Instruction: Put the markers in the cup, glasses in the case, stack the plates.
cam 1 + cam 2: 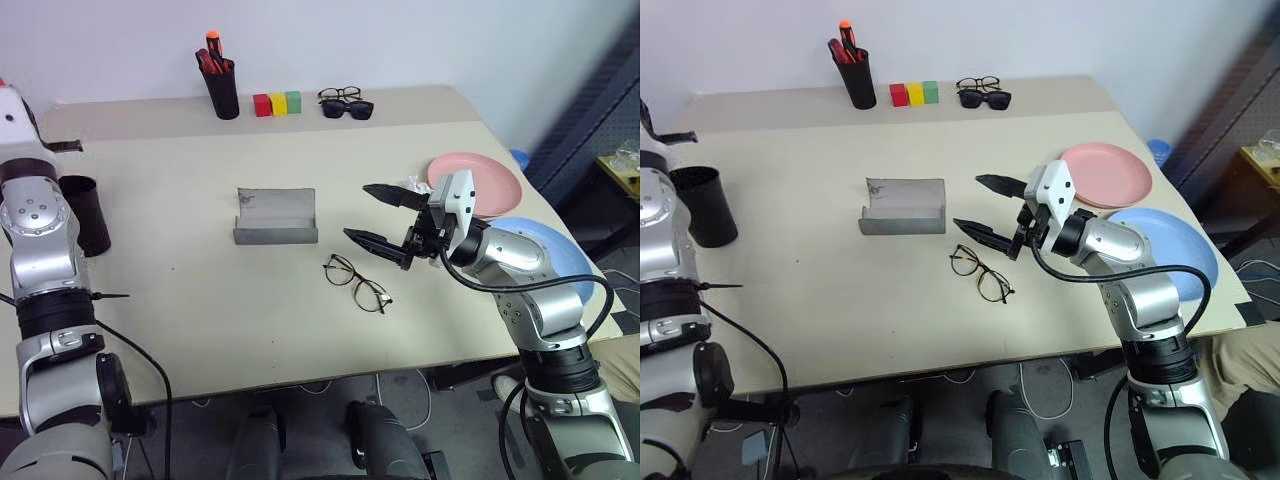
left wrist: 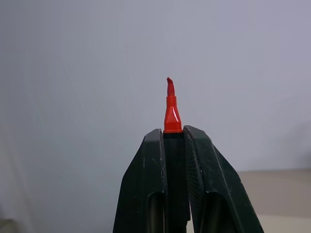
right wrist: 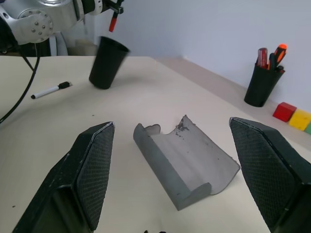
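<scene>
Arms reach over a wide beige table. The right gripper sits out in front on a bent silver arm, pointing sideways toward the middle of the table. Its two black fingers are spread far apart with nothing between them. It hangs just above the thin black wire glasses with round clear lenses, which lie flat on the table. Near them, a little farther back, lies the grey felt case, open like a little trough.

The left gripper is lifted up high at the table's left side. Its fingers are squeezed tight on a dark marker with a red tip, and the tip sticks out past the fingers. In the right wrist view that marker hangs right above the wide dark cup. Another marker, white with a black cap, lies on the table near the cup.

A round pink plastic plate and a round light blue plate sit side by side at the right edge, behind the right arm.
</scene>
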`<action>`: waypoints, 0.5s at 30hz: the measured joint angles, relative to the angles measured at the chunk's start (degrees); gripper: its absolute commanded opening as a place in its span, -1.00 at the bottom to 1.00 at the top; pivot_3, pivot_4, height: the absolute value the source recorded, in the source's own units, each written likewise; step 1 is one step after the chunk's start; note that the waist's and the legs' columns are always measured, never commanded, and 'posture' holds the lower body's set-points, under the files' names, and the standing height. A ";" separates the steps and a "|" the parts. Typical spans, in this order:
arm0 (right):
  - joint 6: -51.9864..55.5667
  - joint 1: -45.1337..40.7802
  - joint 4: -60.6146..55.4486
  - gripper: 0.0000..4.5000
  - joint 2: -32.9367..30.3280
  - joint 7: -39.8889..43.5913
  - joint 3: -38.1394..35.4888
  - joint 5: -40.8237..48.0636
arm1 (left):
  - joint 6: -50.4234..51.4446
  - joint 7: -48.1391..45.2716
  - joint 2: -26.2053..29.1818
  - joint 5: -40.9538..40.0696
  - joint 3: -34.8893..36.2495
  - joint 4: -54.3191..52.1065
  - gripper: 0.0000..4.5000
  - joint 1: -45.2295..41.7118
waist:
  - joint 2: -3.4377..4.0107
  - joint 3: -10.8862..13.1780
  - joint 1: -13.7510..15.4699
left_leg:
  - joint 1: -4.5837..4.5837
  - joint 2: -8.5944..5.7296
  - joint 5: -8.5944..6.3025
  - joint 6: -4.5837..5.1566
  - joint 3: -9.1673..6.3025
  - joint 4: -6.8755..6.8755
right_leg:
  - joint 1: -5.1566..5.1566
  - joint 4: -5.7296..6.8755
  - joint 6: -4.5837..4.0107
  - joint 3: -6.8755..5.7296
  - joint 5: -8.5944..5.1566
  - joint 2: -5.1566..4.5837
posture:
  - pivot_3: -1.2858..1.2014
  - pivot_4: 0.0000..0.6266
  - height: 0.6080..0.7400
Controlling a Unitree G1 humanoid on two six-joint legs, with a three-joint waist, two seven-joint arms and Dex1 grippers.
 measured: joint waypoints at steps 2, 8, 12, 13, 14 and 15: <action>-0.01 0.87 -0.22 0.72 -0.01 -0.09 -0.03 -0.03 | 0.00 -0.14 -0.08 -0.08 -0.18 0.92 -0.96 -0.05 | 0.00 0.00 0.00 | 0.06 0.00 0.00 0.00 0.00 0.00 | 0.00 0.12 0.04 0.00 -0.03 0.00 | 0.03 -0.52 1.00; -0.79 2.99 -0.22 0.72 -0.20 0.00 -0.11 -0.51 | 0.04 -0.38 -0.07 -0.57 -0.17 2.27 -0.96 -0.03 | -0.01 0.00 0.06 | 0.11 0.00 0.01 -0.01 0.00 0.01 | 0.00 0.19 -0.10 0.01 -0.11 0.01 | 0.03 -0.52 1.00; -1.83 3.38 -0.16 0.72 -0.28 0.20 -0.22 -0.56 | 0.09 -0.69 -0.07 -0.79 -0.17 2.24 -0.96 0.23 | 0.00 0.00 0.07 | 0.10 0.01 0.01 -0.01 0.00 0.00 | 0.00 0.19 -0.08 0.01 -0.12 0.01 | 0.03 -0.52 1.00; -1.89 3.55 -0.11 0.72 -0.28 0.24 -0.23 -0.57 | 0.11 -0.72 -0.07 -0.86 -0.15 2.24 -0.96 0.28 | -0.01 0.00 0.08 | 0.10 0.00 0.01 -0.01 0.00 0.00 | 0.00 0.19 -0.08 0.01 -0.12 0.01 | 0.03 -0.52 1.00; -2.01 3.75 0.03 0.72 -0.28 0.33 -0.23 -0.58 | 0.16 -0.77 -0.05 -1.03 -0.12 2.23 -0.96 0.36 | 0.00 0.00 0.08 | 0.10 0.00 0.01 -0.01 0.00 0.00 | 0.00 0.19 -0.08 0.01 -0.12 0.01 | 0.03 -0.52 1.00; -2.17 3.92 0.29 0.72 -0.28 0.44 -0.23 -0.60 | 0.21 -0.81 0.02 -1.07 -0.09 2.21 -0.96 0.49 | -0.01 0.00 0.08 | 0.10 0.00 0.01 -0.01 0.00 0.00 | 0.00 0.19 -0.09 0.01 -0.12 0.01 | 0.03 -0.52 1.00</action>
